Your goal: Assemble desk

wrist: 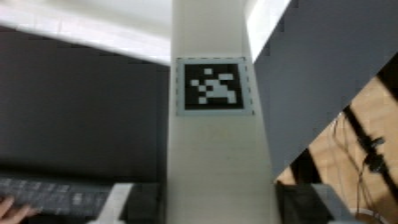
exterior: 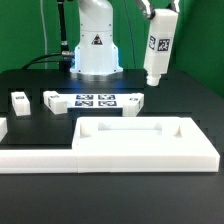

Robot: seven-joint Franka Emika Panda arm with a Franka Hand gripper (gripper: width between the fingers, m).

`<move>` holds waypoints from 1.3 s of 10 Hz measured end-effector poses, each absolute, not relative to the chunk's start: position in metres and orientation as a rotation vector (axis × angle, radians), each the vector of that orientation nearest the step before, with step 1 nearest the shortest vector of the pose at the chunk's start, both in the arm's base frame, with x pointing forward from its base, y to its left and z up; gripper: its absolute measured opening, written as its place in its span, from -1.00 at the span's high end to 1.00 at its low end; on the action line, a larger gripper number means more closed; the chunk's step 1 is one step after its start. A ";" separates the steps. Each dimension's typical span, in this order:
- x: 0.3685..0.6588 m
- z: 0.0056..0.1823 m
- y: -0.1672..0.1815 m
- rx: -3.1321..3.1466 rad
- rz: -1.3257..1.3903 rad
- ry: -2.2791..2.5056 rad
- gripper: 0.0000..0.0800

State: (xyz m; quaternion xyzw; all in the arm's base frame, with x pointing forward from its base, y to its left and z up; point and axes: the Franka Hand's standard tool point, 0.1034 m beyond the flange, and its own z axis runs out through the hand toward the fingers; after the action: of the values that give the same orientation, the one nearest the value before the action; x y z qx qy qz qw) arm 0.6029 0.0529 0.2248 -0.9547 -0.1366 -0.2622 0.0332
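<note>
Evidently, a leg (exterior: 156, 55) is being clamped at its upper end between the jaws of the gripper (exterior: 152, 16), which are being kept partly closed around its square section. In the wrist view this part is being shown as an upright white bar filling the middle of the picture, its black-and-white tag (wrist: 215, 87) turned to the camera. The leg is being held tilted and clear of the table (exterior: 40, 80), on the far side at the exterior view's right, with nothing touching its lower end. Nearer than it and lower down, the tabletop (exterior: 192, 142) is lying flat with its raised rims upward, and no leg is being seen fixed to it. The marker board (exterior: 130, 101) is lying in the middle of the table, and a second leg (exterior: 20, 100) is resting loose at the exterior view's left, well apart from the tabletop. The step in hand is being judged as the carrying of a first leg toward the tabletop. For the next move the leg is being required to be brought to vertical, lined up over a corner of the tabletop, and lowered squarely. Where exactly it seats cannot be told from these pictures.
</note>
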 end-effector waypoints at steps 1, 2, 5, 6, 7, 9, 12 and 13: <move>0.603 0.220 0.050 -2.943 -0.836 -0.423 0.28; 0.612 0.214 0.049 -2.939 -0.827 -0.396 0.28; 0.668 0.214 0.054 -2.890 -0.875 -0.294 0.28; 0.676 0.210 0.053 -2.885 -0.893 -0.282 0.28; 0.675 0.207 0.053 -2.887 -0.885 -0.285 0.28; 0.674 0.207 0.054 -2.888 -0.884 -0.286 0.28; 0.649 0.181 0.098 -2.867 -0.941 -0.242 0.28; 0.648 0.174 0.096 -2.871 -0.937 -0.239 0.28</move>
State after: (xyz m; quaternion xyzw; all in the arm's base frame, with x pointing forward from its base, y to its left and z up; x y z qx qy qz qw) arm 0.6484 0.0962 0.1744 -0.9462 -0.0788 -0.3087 0.0559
